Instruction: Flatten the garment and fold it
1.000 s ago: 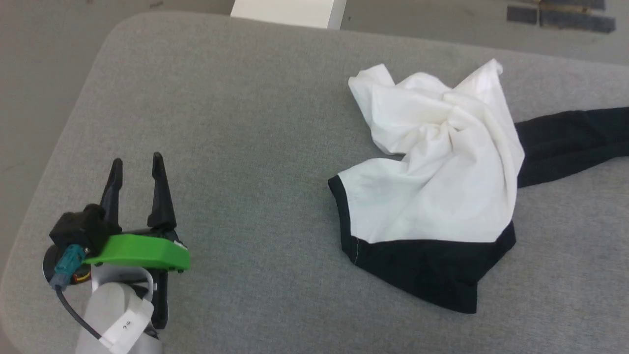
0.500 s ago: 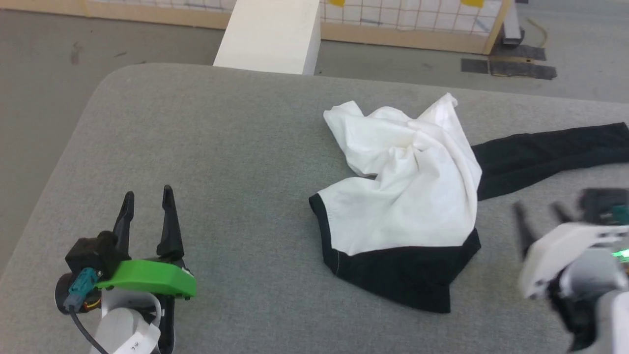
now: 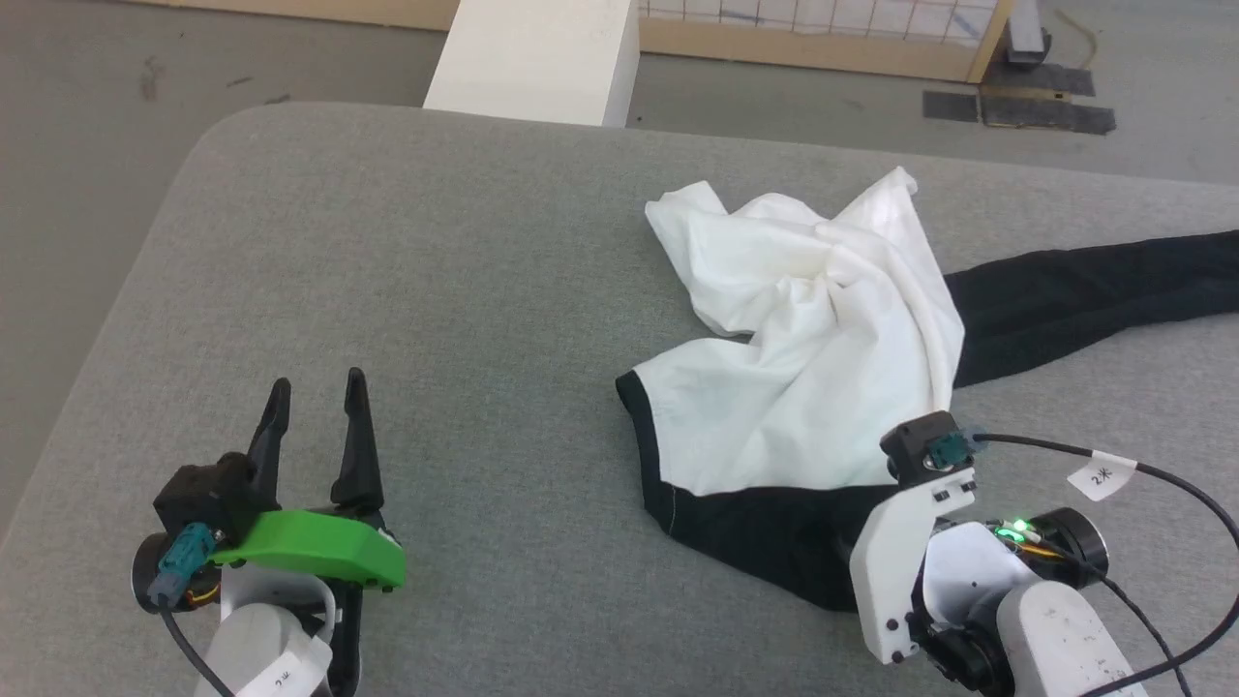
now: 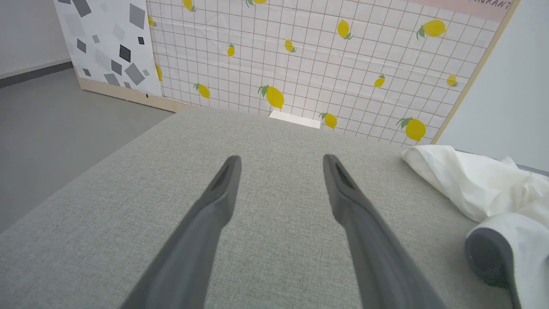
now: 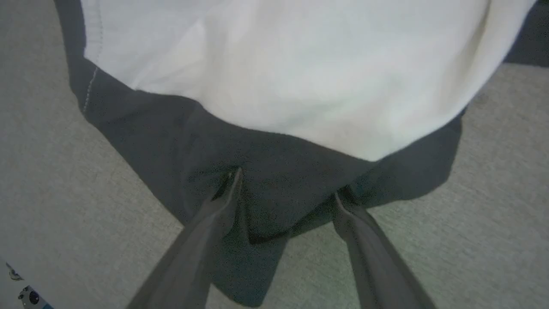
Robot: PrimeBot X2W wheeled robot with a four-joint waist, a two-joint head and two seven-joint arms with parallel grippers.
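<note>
shirt point(image 3: 823, 387) crumpled on tabletop point(image 3: 436, 290); R gripper point(image 5: 286, 183) fingers wide at its black part, L gripper point(image 3: 317, 379) wide too, holding nothing.

Bare grey surface point(image 3: 436, 290) left of crumpled garment point(image 3: 823, 339), white block point(image 3: 537, 58) beyond far edge

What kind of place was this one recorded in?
Probably a staged robot test area, not a home: a grey fabric-covered table, a wood-framed lemon-print grid backdrop panel behind it, and a bare grey floor with dark tape patches.
</note>
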